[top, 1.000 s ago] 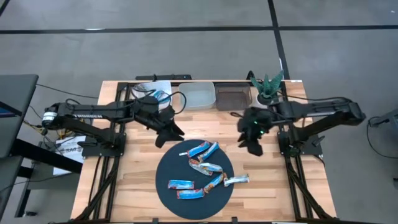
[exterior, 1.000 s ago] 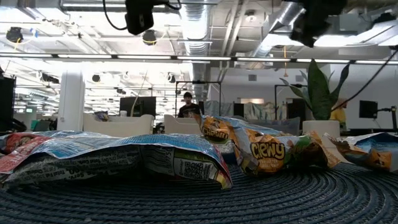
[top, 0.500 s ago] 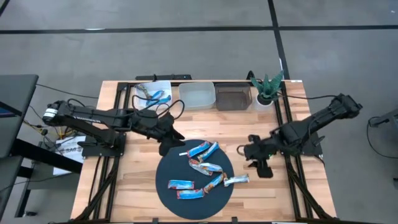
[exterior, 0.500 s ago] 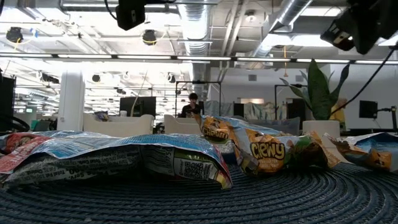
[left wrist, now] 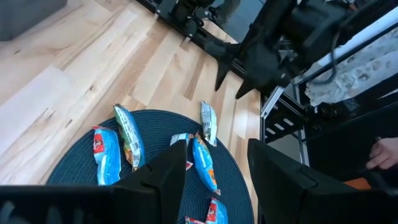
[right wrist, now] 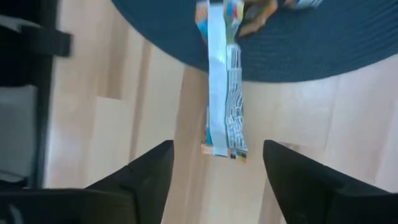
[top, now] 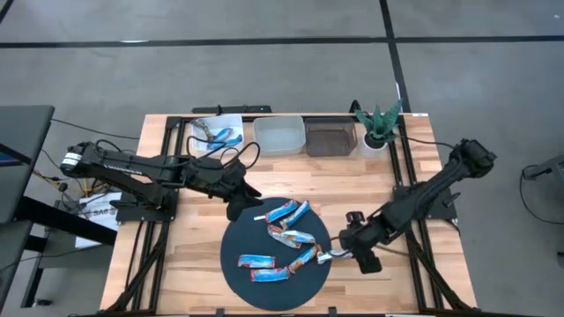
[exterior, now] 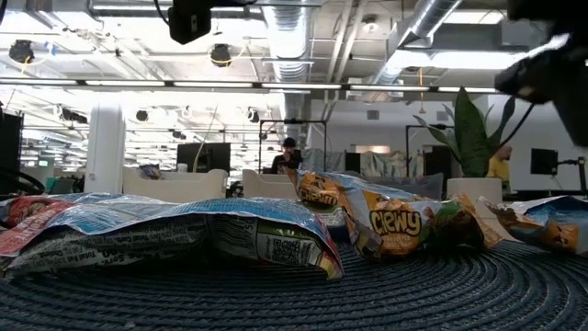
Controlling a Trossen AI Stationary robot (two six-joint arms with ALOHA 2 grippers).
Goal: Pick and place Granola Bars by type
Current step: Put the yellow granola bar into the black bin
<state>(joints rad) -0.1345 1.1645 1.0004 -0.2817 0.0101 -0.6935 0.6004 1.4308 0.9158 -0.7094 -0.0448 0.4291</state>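
From the high view, the Granola Bars (top: 291, 236) lie scattered on a round dark mat (top: 233, 251) low in the middle of the wooden table (top: 189, 264): mostly bright blue wrappers with brown-orange ends, and one silvery-white bar (top: 335, 255) hanging over the mat's right edge onto the wood. The right tool (top: 352, 254) sits just right of that bar, its fingers spread and empty; the left tool (top: 249, 195) hovers at the mat's upper-left edge, fingers apart and holding nothing. In the low view, crinkled wrappers fill the foreground on the woven mat (exterior: 413, 294), a blue and white one (exterior: 175, 230) at left and an orange one printed "chewy" (exterior: 404, 222) right of centre. In the left wrist view, the blue bars (left wrist: 106, 155) lie on the mat in the lower middle of the frame, a silvery one (left wrist: 208, 122) nearest the right arm at the top. The right wrist view shows the silvery-white bar (right wrist: 222, 99) seam-up, lengthwise from the top centre down, half on the mat and half on wood, between the spread fingers (right wrist: 146, 174) but untouched.
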